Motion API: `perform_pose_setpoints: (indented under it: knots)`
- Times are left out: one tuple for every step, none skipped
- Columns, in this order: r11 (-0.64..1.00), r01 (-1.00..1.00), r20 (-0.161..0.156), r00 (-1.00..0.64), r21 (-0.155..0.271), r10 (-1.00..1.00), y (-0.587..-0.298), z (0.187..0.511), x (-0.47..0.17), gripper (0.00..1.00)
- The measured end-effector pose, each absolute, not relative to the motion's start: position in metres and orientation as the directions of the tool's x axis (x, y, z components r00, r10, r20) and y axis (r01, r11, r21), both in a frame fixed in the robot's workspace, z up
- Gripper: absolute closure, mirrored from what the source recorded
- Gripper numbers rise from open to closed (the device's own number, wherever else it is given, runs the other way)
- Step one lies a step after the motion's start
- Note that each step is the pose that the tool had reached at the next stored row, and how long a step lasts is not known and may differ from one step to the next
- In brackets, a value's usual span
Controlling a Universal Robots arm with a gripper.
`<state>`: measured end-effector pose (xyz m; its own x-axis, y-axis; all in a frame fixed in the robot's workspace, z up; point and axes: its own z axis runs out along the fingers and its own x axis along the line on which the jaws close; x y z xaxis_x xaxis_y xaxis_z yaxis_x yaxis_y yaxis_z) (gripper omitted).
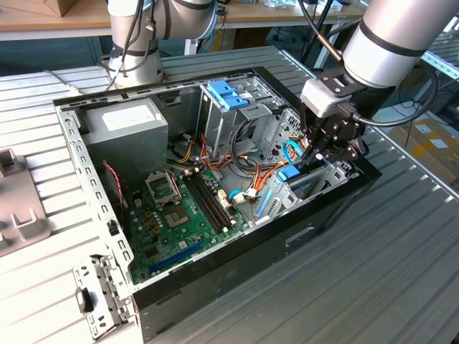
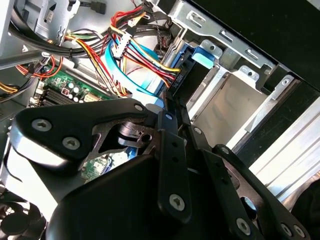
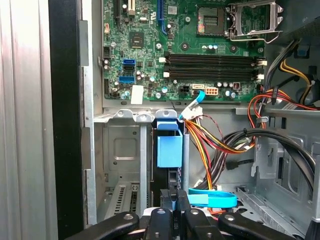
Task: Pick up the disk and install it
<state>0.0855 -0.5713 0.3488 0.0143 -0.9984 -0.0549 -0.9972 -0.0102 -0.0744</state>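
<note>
Black gripper (image 3: 174, 206) links crowd the near edge of both wrist views, and I read the fingers (image 3: 165, 200) as pinched onto the thin edge of the disk (image 3: 169, 145), which stands on edge with its blue end tab facing the first wrist camera. Just past that, the disk sits partway down in the silver drive cage (image 3: 120, 150) at the front corner of the computer case (image 1: 215, 283), between the cage's metal walls. Beside it runs a bundle of red, yellow and orange wires (image 3: 210, 145) and a flat blue ribbon cable (image 3: 212, 199), close enough to snag. To seat this well, I judge I should keep the disk square to the cage rails and press straight along them, watching that the cables stay out of the slot. Farther off lies the green motherboard (image 3: 185, 50) with its memory slots, and in the exterior view the grey power supply (image 1: 125, 129) sits at the far corner.
</note>
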Motion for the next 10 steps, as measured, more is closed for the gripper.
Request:
perform_pose_setpoints:
  knots:
    - [-0.01,-0.997,-0.055,0.014,-0.074,-0.998,-0.5714,0.3503,0.0856,0.84]
    - [-0.01,-0.997,-0.055,0.014,-0.074,-0.998,-0.5714,0.3508,0.0858,0.84]
    - [-0.01,-0.997,-0.055,0.014,-0.074,-0.998,-0.5713,0.3509,0.0867,0.84]
    - [-0.01,-0.997,-0.055,0.014,-0.073,-0.998,-0.5713,0.351,0.0875,0.84]
    - [-0.01,-0.997,-0.055,0.014,-0.073,-0.998,-0.571,0.3508,0.0878,0.84]
    - [-0.01,-0.997,-0.055,0.014,-0.073,-0.998,-0.5705,0.3509,0.0879,0.84]
    - [-0.01,-0.997,-0.055,0.014,-0.072,-0.998,-0.5699,0.3508,0.0879,0.84]
    - [-0.01,-0.997,-0.056,0.014,-0.072,-0.998,-0.5694,0.3507,0.088,0.84]
    - [-0.01,-0.997,-0.057,0.014,-0.072,-0.998,-0.5686,0.3505,0.088,0.84]
    - [-0.01,-0.997,-0.057,0.014,-0.072,-0.998,-0.5685,0.3505,0.088,0.84]
